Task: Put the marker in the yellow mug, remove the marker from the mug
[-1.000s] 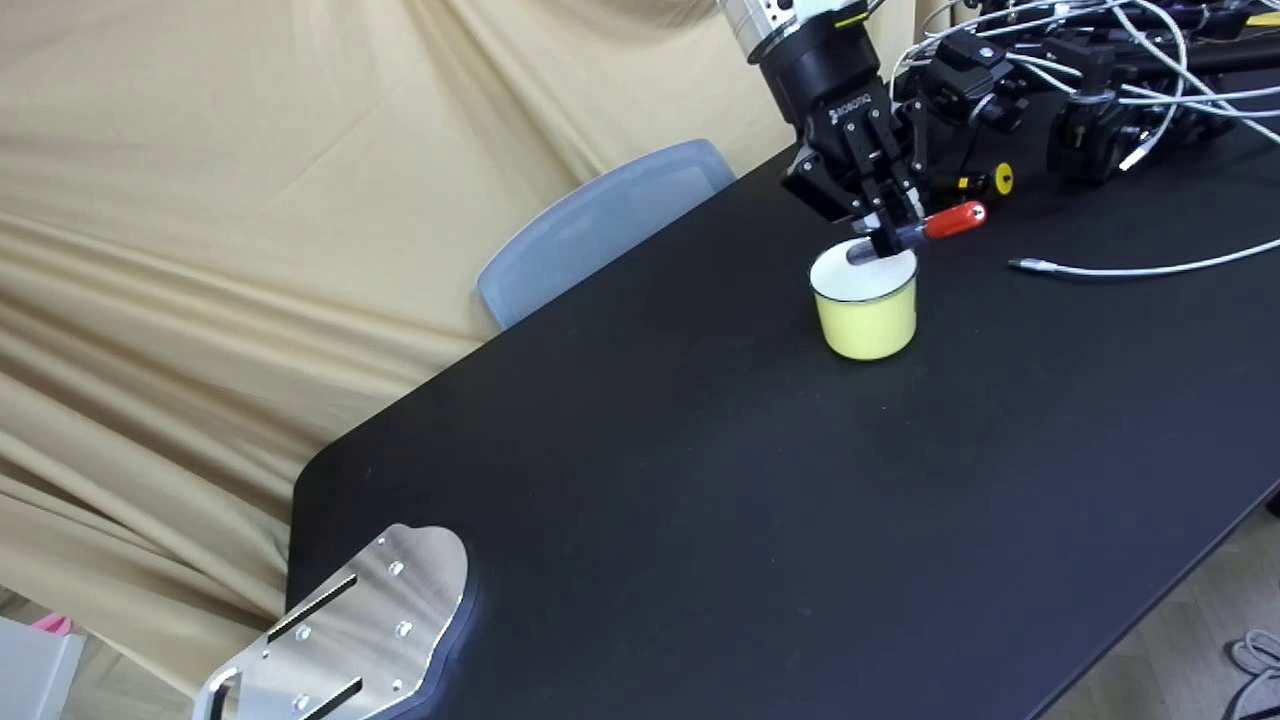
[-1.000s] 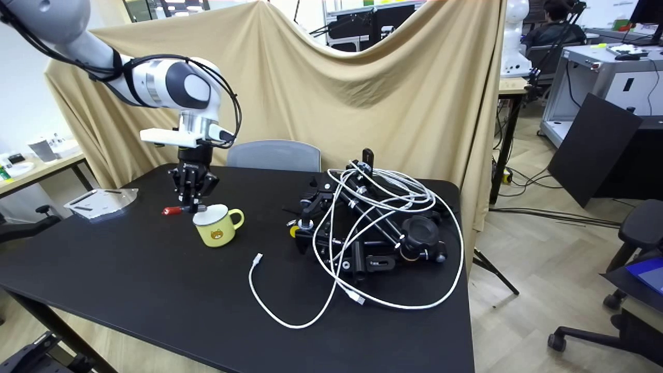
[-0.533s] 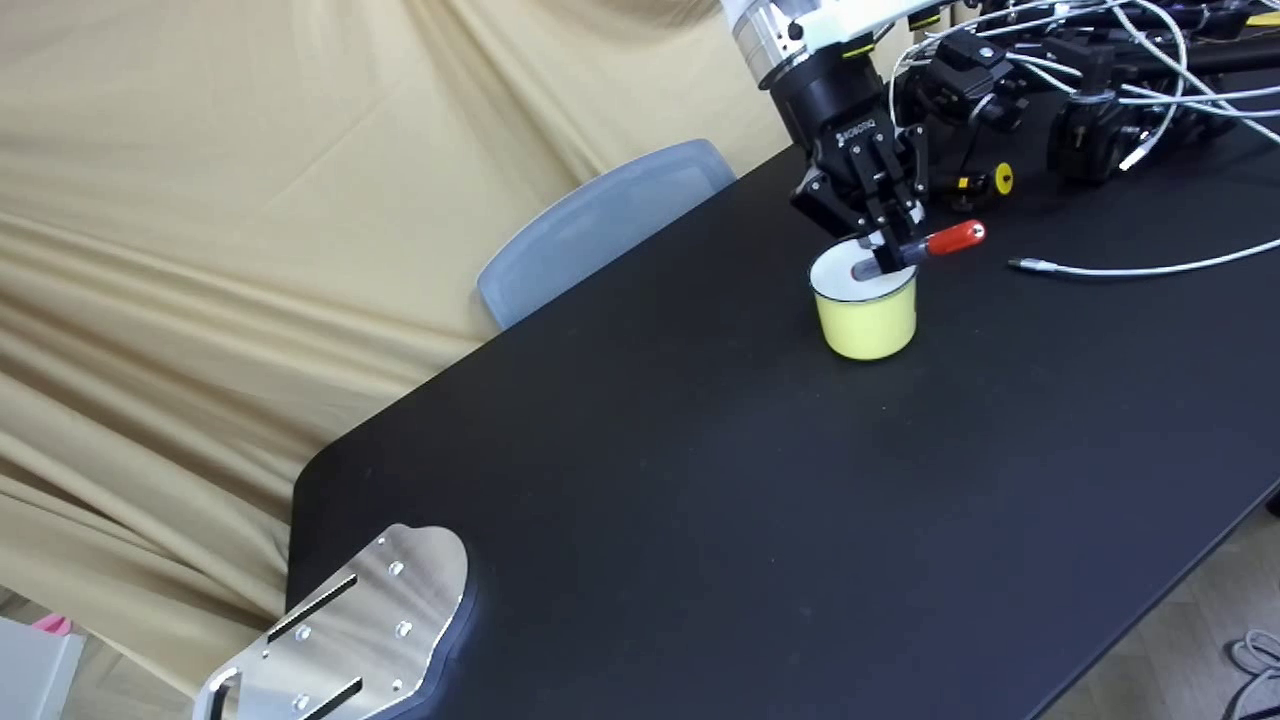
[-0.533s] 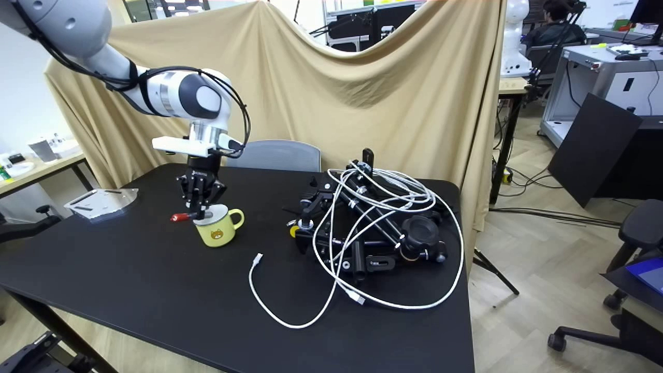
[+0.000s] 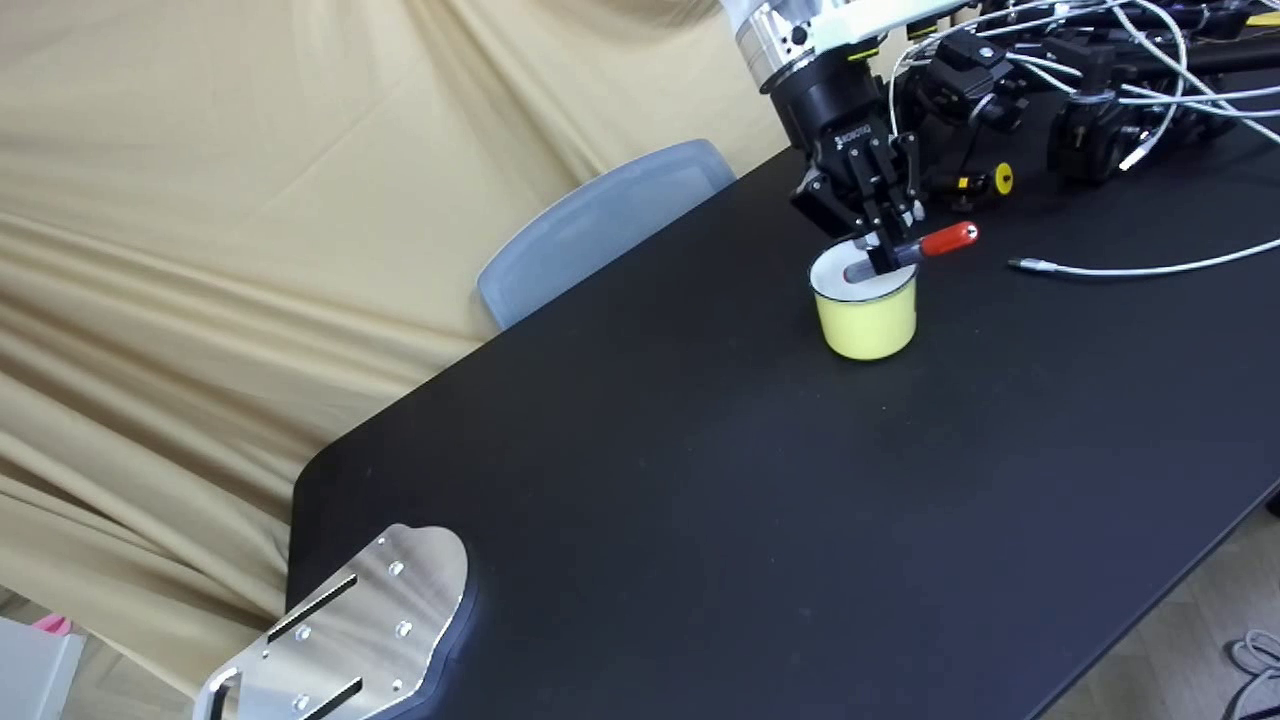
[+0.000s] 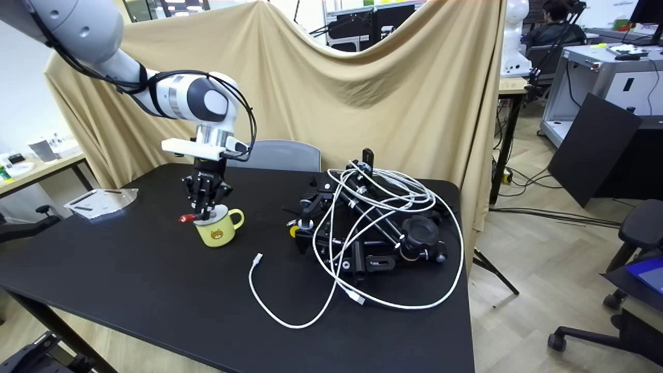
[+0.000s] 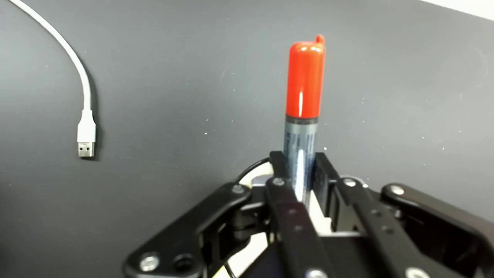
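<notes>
Marker (image 7: 303,116) lower, tight in near-closed gripper (image 7: 299,165)

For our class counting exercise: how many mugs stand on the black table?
1: the yellow mug, upright, left of the jumbled black equipment in an exterior view. Another could be hidden behind that equipment.

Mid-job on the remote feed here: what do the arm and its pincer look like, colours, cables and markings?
The arm is white and rounded, with dark grey joint sections and black cables strapped along it. By the wrist sit a silver collar and a white bar-shaped part. The pincer is black, with slim jointed fingers and silver screws; pale ROBOTIQ lettering marks its body.
</notes>
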Robot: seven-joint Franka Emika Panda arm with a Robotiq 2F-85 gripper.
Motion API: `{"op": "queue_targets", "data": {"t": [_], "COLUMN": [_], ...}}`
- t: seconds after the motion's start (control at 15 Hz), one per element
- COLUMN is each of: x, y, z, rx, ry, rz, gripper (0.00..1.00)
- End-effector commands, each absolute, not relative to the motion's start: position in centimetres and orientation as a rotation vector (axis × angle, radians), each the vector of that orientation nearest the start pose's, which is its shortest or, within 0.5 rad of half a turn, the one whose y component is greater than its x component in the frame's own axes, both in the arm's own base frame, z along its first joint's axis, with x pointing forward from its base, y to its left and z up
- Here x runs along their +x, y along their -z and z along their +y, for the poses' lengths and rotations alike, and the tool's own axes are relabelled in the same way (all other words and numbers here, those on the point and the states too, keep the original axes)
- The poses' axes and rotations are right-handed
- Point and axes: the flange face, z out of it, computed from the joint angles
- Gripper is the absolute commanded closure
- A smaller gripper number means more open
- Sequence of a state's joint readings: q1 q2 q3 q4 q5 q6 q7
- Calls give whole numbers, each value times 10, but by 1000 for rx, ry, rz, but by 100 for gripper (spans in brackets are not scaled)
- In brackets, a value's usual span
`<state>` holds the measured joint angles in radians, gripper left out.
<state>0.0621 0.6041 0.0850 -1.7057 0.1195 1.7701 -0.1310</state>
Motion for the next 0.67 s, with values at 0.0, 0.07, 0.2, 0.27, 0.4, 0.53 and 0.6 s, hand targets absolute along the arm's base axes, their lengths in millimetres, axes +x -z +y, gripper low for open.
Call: {"op": "queue_targets", "data": {"t": [0.0, 0.07, 0.2, 0.27, 0.4, 0.53, 0.6], "x": [611, 612, 614, 615, 616, 618, 618], "y": [-213, -213, -212, -212, -214, -219, -222], "z": [97, 97, 98, 98, 97, 97, 98], "rx": [-2841, -2838, -2838, -2836, -2836, -2842, -2854], "ry": [-783, -777, -769, -765, -743, -712, -683], "rz": [-368, -384, -407, -418, -428, -440, -454], "gripper": [95, 95, 63, 53, 40, 28, 20]}}
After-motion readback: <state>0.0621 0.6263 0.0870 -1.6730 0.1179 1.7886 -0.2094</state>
